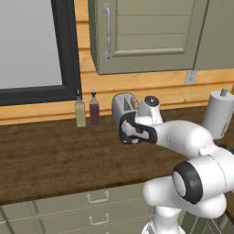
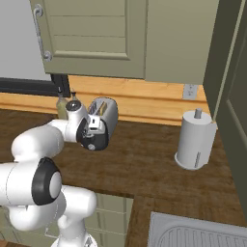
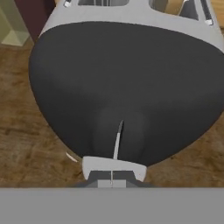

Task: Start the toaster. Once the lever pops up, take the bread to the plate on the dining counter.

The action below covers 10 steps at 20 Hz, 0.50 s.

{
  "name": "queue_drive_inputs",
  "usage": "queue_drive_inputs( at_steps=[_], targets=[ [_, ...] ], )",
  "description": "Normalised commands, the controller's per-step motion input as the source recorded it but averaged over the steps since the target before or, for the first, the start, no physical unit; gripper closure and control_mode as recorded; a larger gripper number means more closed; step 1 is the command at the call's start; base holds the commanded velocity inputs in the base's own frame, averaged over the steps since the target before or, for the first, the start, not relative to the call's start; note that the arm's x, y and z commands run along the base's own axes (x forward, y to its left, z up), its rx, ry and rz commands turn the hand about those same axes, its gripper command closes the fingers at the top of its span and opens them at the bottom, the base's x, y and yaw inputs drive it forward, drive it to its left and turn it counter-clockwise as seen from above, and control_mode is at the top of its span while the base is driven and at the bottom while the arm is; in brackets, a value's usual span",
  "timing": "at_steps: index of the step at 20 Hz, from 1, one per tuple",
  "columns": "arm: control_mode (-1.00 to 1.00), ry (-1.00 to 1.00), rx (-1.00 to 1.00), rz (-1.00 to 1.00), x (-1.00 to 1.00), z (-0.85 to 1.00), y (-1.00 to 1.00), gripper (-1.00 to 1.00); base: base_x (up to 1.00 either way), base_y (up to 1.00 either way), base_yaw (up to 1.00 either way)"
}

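We lose only part of the toaster [image 1: 122, 106] behind our own wrist in the left base view; in the right base view its silver side [image 2: 109, 116] shows on the wood counter [image 2: 154, 164]. Up close, its black end panel [image 3: 122, 87] looms, the bread [image 3: 173, 6] barely peeking from a slot at the frame's top. Our gripper [image 3: 112, 180] is fully closed, holding nothing, tips right against the lever [image 3: 113, 165] low on the panel.
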Motion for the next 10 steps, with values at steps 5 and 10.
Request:
queue_drive_inputs(
  at_steps=[5, 10],
  targets=[
    [-1.00, 0.01, 0.00, 0.00, 0.00, -0.42, 0.00, 1.00, 0.00, 0.00, 0.00],
    [-1.00, 0.01, 0.00, 0.00, 0.00, -0.50, 0.00, 1.00, 0.00, 0.00, 0.00]
  ],
)
